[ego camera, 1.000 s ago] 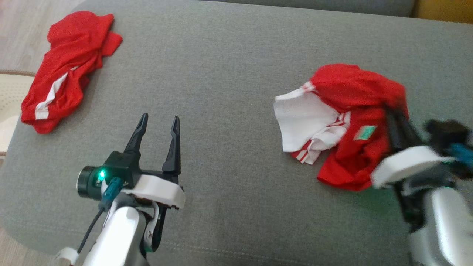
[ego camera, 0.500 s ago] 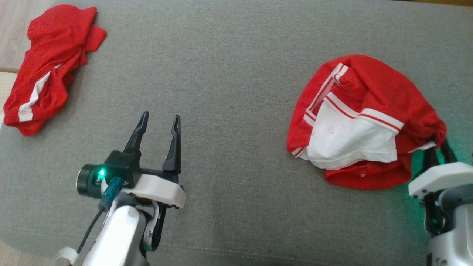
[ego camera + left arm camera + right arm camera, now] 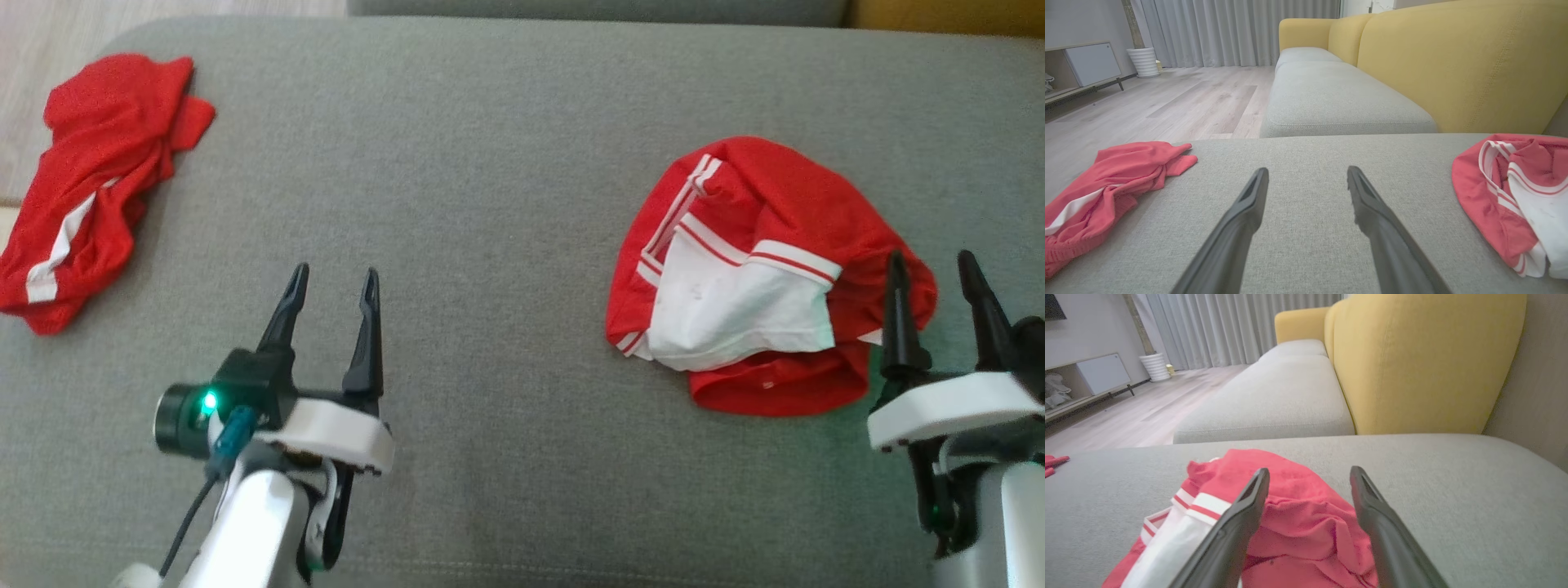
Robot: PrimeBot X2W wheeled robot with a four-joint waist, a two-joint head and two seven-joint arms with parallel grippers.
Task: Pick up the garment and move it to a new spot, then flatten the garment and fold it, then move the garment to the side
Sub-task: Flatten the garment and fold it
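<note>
A red garment with white panels and stripes point(image 3: 751, 278) lies crumpled on the right of the grey cushion point(image 3: 506, 204); it also appears at the right edge of the left wrist view point(image 3: 1515, 196) and under my right fingers point(image 3: 1298, 514). My right gripper point(image 3: 935, 269) stands open at the garment's right edge, nothing between its fingers, and it is seen open from the wrist point(image 3: 1308, 473). My left gripper point(image 3: 333, 282) is open over bare cushion at the lower left, well apart from the garment, and it is open in its own view point(image 3: 1306, 173).
A second red garment with a white stripe point(image 3: 90, 180) lies at the cushion's far left edge, seen too in the left wrist view point(image 3: 1106, 183). A yellow sofa back point(image 3: 1412, 359) and another grey seat point(image 3: 1331, 98) lie beyond. Wooden floor point(image 3: 1167, 102) is off the left edge.
My right gripper has opened and let go of the garment, which dropped into a heap on the right of the cushion. The head camera has shifted. My left gripper stays open.
</note>
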